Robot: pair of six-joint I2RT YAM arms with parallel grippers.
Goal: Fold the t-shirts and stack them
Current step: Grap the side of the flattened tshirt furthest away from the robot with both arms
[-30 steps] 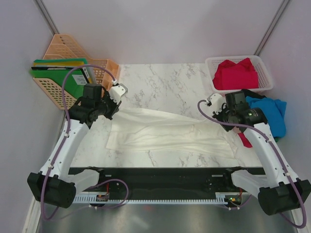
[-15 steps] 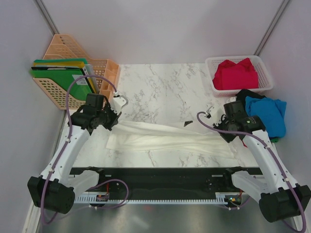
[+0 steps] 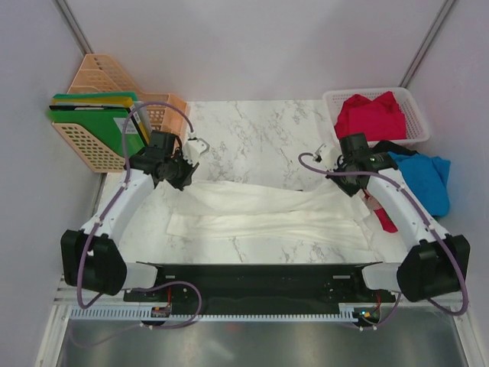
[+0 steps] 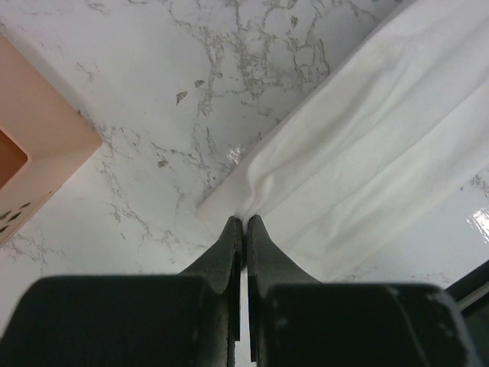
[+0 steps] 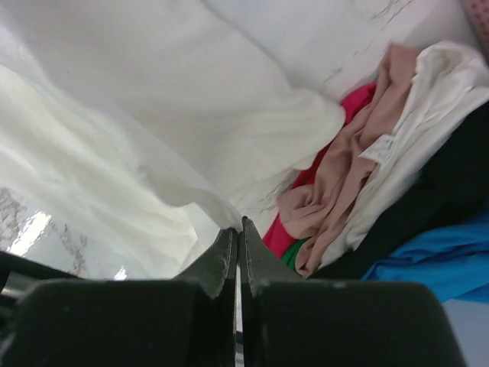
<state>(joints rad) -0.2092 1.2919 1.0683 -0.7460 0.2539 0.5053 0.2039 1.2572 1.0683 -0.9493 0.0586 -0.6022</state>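
1. Top external view: the white t-shirt (image 3: pixel 267 218) lies on the counter (image 3: pixel 252 130) as a long loose band, its long axis running left to right between the two arms.
2. At the band's far-left corner, the left pincer (image 3: pixel 186 174) has its jaws pressed together on a bunched bit of white hem. In the left wrist view the cloth trails off to the right of the tips.
3. At the far-right end, the right pincer (image 3: pixel 345 182) is likewise clamped with white cloth caught at its tips. In the right wrist view the cloth spreads away to the left.
4. Both grips are on the far edge, so the shirt's body lies toward the arm bases from each pincer, with each arm nearer its own end. Any fold of that edge would likely need both arms to travel together, square to the long axis, or the band will skew.
5. Just beside the right end sits a heap of other shirts: a blue shirt (image 3: pixel 428 180), a beige shirt (image 5: pixel 336 191) and some black cloth (image 5: pixel 451 183). A red shirt (image 3: pixel 370 115) fills the mesh basket (image 3: pixel 328 95). Dragging the heap along looks like the main risk.
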